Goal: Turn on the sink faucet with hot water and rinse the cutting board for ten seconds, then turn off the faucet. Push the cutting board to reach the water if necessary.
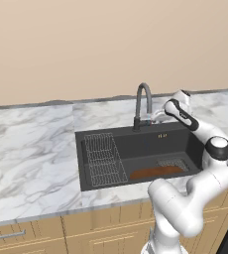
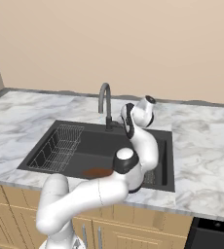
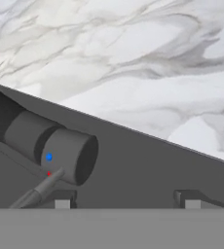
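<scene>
Across the top half of both base views you have a plain beige wall (image 1: 86,44), evenly lit. Below it the white-grey marbled worktop (image 1: 31,149) runs the full width of the frame. Along the bottom edge you see light wooden cabinet fronts (image 1: 86,233), with a drawer and its silver bar handle (image 1: 7,235) at the lower left of the left base view. At the lower right corner of the right base view sits a dark appliance (image 2: 216,234).
</scene>
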You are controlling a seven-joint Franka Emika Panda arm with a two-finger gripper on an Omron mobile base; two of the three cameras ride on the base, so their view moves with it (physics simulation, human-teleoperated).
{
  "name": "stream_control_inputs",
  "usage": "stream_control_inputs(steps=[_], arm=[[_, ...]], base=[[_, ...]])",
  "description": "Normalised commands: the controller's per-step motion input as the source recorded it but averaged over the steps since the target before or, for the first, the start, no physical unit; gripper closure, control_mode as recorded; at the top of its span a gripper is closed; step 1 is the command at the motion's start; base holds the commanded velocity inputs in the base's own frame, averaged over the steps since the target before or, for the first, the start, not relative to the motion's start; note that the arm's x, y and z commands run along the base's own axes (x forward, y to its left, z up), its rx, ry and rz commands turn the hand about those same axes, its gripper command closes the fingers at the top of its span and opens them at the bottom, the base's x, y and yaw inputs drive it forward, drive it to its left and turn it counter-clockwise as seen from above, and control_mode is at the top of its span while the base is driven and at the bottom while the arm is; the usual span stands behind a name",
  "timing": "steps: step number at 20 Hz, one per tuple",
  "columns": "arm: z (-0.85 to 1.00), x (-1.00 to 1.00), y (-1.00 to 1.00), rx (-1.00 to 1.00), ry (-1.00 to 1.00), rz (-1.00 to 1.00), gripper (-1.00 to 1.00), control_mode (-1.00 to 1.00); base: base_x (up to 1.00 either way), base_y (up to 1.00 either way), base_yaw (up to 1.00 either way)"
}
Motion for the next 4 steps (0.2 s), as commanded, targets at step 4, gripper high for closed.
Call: stream_control_inputs(steps=[4], arm=[[0.0, 0.0, 0.53, -0.05, 0.0, 0.0, -1.0, -1.0]], base=[[0.0, 0.0, 0.0]])
